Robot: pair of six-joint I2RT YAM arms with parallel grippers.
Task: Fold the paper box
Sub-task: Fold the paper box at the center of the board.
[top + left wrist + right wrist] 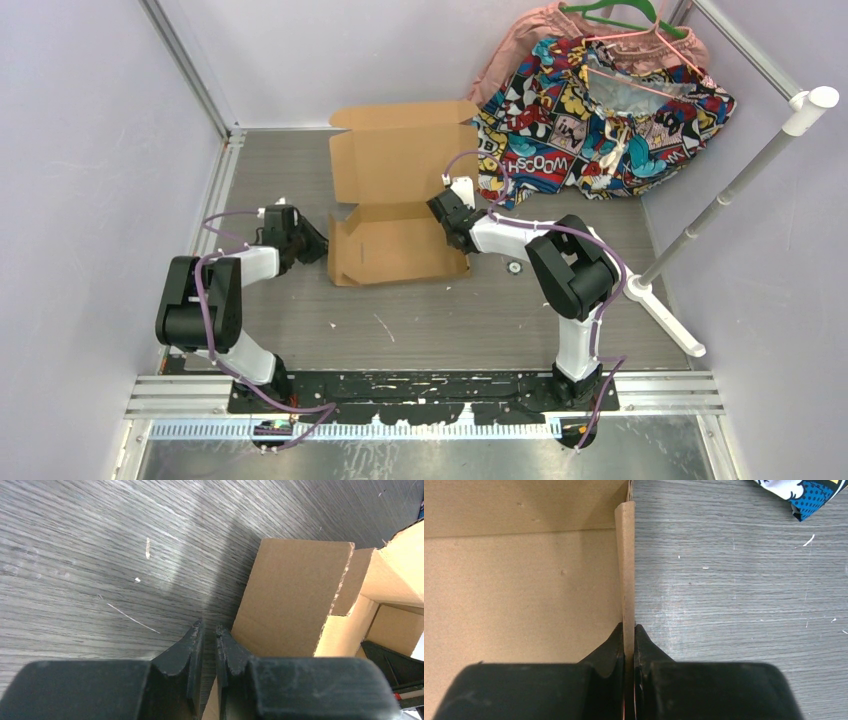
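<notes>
Right gripper (629,628) clamps the paper box (395,245) side wall to stand it upright; left gripper (210,627), nearly closed and empty, flanks the opposite flap (290,595).

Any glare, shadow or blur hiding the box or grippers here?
Top external: evenly lit, sharp, paper box clear. Left wrist: left gripper near the lens, soft-edged; a dark shadow band crosses the table beside the cardboard. Right wrist: pale sheen on the table beside the box wall; right gripper dark, its pinch legible.
</notes>
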